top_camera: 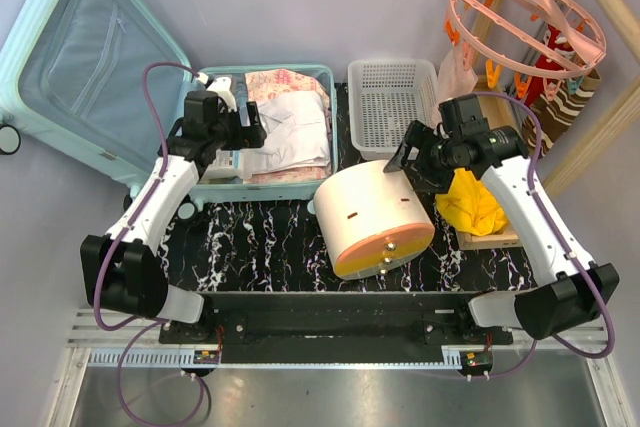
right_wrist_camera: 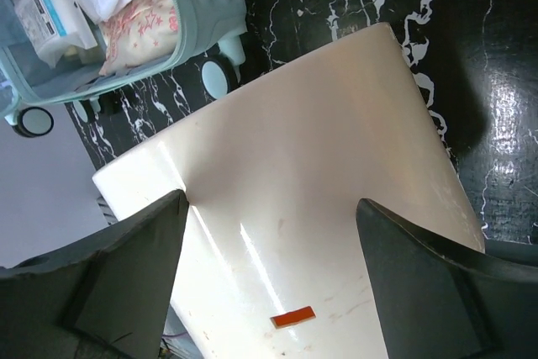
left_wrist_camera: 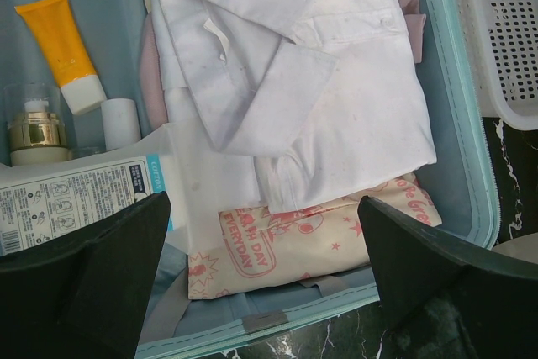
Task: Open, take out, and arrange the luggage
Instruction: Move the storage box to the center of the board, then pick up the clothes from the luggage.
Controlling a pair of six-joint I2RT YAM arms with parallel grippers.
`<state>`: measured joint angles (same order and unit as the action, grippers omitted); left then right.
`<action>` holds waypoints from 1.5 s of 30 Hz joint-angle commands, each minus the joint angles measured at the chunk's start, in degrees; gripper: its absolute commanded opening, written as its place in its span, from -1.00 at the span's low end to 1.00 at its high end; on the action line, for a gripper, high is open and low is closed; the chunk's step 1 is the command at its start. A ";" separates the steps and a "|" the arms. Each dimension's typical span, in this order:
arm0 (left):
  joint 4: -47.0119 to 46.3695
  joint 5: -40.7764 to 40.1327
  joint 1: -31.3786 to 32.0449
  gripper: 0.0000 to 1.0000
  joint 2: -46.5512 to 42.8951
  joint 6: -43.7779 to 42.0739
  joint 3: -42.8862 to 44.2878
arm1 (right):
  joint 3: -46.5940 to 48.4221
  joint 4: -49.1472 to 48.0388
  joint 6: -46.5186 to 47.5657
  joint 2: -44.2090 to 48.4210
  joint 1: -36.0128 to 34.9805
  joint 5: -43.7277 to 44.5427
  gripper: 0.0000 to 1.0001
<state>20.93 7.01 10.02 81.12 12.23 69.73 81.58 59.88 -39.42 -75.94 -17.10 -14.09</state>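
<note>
The pale mint luggage [top_camera: 95,67] lies open, its lid leaning against the back left wall and its base [top_camera: 331,117] flat on the table. Inside the base are a folded white shirt [left_wrist_camera: 311,81], a cream cloth with pink print [left_wrist_camera: 294,237], an orange tube [left_wrist_camera: 59,48], a gold-lidded jar [left_wrist_camera: 35,128] and a white printed pack [left_wrist_camera: 76,195]. My left gripper [top_camera: 248,132] [left_wrist_camera: 265,203] hangs open over the left part of the base, holding nothing. My right gripper [top_camera: 402,162] [right_wrist_camera: 271,203] is open just above the cream cylinder [right_wrist_camera: 311,166], both fingers over the outside of its curved wall.
The cream cylinder with an orange end [top_camera: 370,217] lies on its side mid-table, right of the luggage. A white mesh basket [top_camera: 392,97] stands behind it. A yellow cloth [top_camera: 472,202] and a pink clip hanger [top_camera: 520,17] are at the right.
</note>
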 commanded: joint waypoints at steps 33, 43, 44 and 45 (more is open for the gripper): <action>0.69 -1.91 -0.18 0.98 10.19 -3.79 12.70 | 73.99 -5.47 32.83 -58.00 3.39 -19.47 0.61; 1.57 0.37 -1.14 0.98 17.04 -2.13 16.31 | 68.09 -4.68 32.65 -61.08 3.31 -25.20 0.54; 1.48 1.07 -1.41 0.98 17.92 -1.77 17.01 | 68.27 -4.77 32.48 -61.69 3.13 -25.29 0.53; 1.66 3.34 -1.84 0.97 18.63 -1.16 17.19 | 68.45 -4.77 32.39 -61.87 2.95 -25.11 0.50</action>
<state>23.64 6.33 9.74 97.54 9.96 83.57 149.38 55.40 -7.07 -136.35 -12.93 -35.83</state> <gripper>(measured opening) 0.987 0.769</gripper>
